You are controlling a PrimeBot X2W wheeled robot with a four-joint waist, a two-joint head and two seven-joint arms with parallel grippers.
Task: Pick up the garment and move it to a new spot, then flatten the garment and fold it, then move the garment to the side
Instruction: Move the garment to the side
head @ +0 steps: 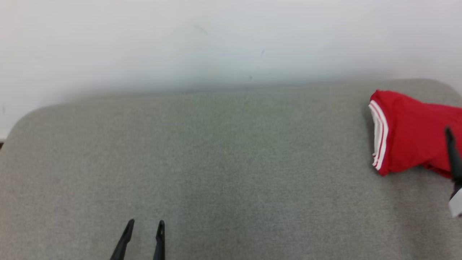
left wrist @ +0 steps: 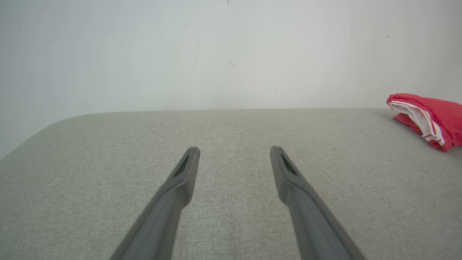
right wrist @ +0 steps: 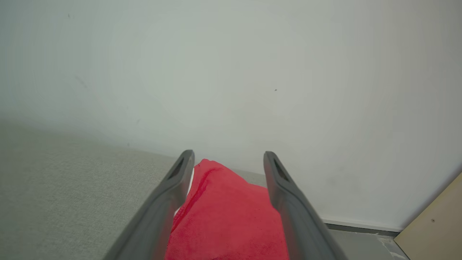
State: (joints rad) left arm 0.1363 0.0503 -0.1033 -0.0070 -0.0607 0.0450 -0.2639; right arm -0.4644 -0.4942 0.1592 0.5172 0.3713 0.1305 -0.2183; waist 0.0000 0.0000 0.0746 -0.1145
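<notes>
In the head view, the red garment [head: 408, 133] is lying folded at the far right corner of the grey padded bench [head: 216, 162], close to the pale wall [head: 216, 39]. Its long axis is running roughly left to right across the picture, and its right end is passing out of the right edge. Its white-striped edge [head: 379, 135] is facing left, toward the middle of the bench, with the stripes running from far to near. The right hand [head: 451, 144] is showing as one dark finger at the right edge, lying across the garment's near right part. The left hand [head: 146, 222] is hovering at the lower left, well apart from the garment, with its two fingers standing apart and nothing between them. In the left wrist view, the left hand [left wrist: 234, 148] is pointing across bare grey fabric toward the wall, fingers spread wide, while the garment [left wrist: 436, 115] is sitting at the far right, its striped, white-lined opening turning toward the camera. In the right wrist view, the right hand [right wrist: 228, 155] is holding its fingers wide apart above the garment [right wrist: 227, 216], whose red cloth is filling the gap between them and narrowing toward the wall. I cannot tell whether the fingers are touching the cloth. A tan board [right wrist: 433, 231] is showing at the lower right corner.
</notes>
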